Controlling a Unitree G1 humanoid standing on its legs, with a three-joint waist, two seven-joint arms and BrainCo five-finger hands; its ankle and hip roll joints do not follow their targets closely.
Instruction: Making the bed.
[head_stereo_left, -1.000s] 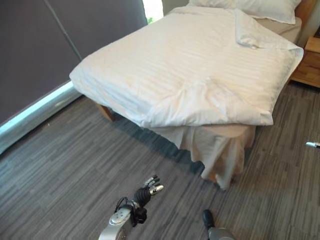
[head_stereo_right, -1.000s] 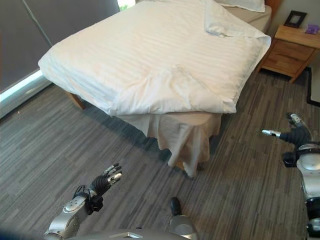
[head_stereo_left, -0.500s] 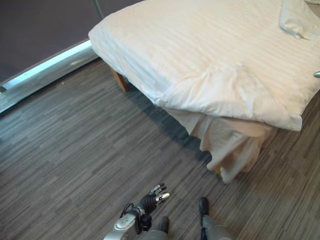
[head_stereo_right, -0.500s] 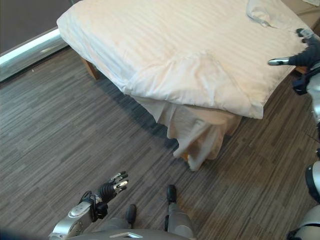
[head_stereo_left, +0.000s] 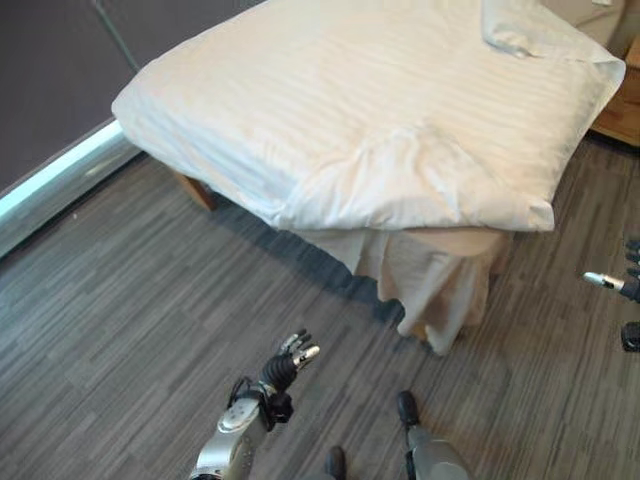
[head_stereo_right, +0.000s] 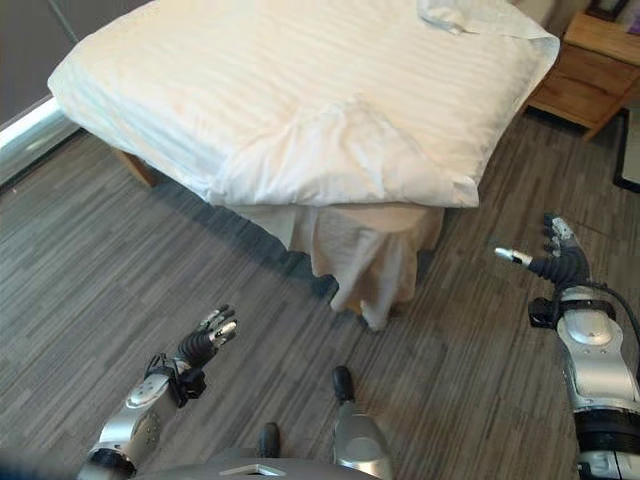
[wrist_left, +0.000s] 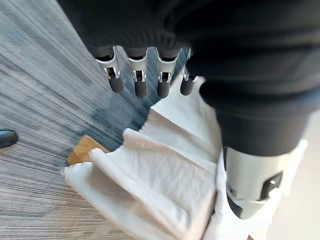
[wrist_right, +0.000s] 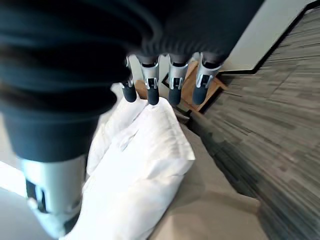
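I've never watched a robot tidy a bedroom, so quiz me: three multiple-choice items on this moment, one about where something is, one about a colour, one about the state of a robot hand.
1. Where does the beige sheet hang to the floor?
A. At the bed corner nearest the robot
B. By the pillows
C. Along the window side

2. What colour is the duvet?
A. Dark blue
B. White
C. Red

3. What are the two robot hands doing?
A. Both grip the duvet
B. One holds a pillow
C. Both are open in the air, holding nothing

Answers:
1 A: the beige sheet drapes down below the duvet's near corner, towards the grey floor.
2 B: the duvet covering the bed is white with faint stripes.
3 C: the left robot hand and right robot hand hang over the floor with relaxed fingers, apart from the bed.
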